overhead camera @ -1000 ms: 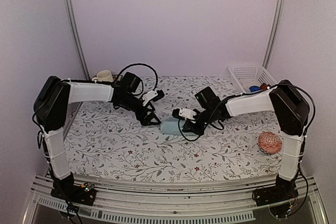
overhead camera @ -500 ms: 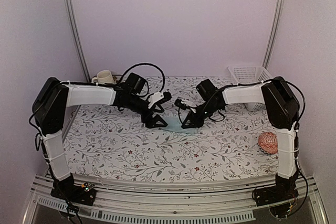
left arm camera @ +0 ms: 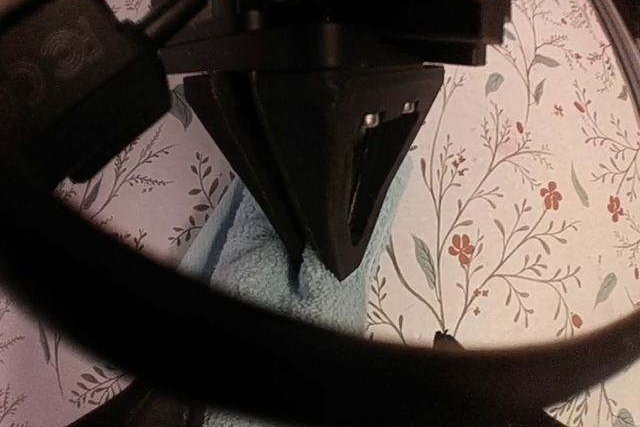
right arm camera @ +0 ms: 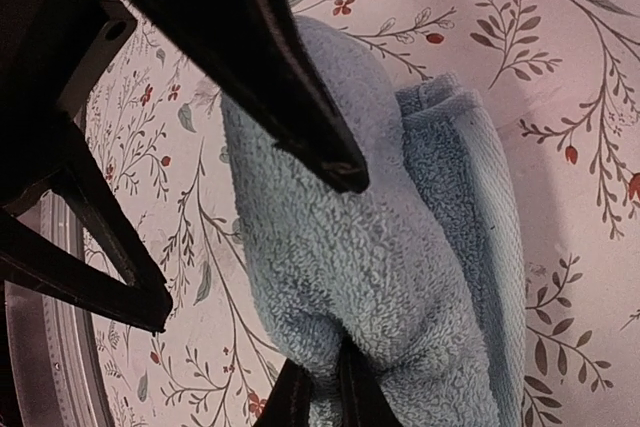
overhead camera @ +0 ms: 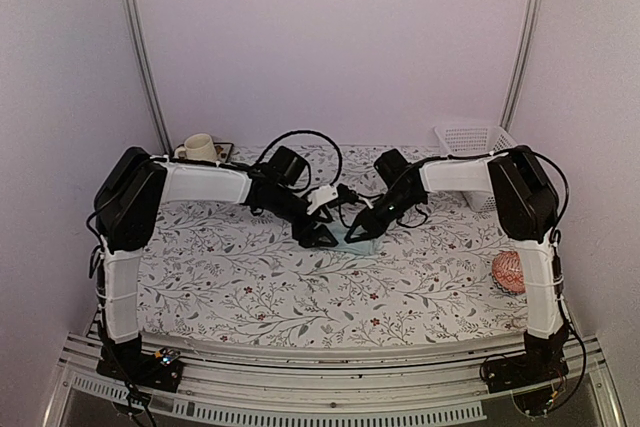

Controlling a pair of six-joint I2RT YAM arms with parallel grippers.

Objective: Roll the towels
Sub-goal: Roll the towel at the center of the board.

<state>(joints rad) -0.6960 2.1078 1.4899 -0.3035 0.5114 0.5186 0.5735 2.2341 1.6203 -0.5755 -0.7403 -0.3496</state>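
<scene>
Left gripper (left arm camera: 322, 262) slid toward 3 o'clock, jaws spread open beside the blue towel (right arm camera: 370, 277) (bunched up), right gripper (overhead camera: 356, 234) pinched on it.

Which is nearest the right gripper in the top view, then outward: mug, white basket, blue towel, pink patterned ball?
1. blue towel: at the right gripper's fingertips, mid-table.
2. white basket in the back right corner and pink patterned ball at the near right edge: too close to call.
3. mug: back left corner, farthest.
</scene>
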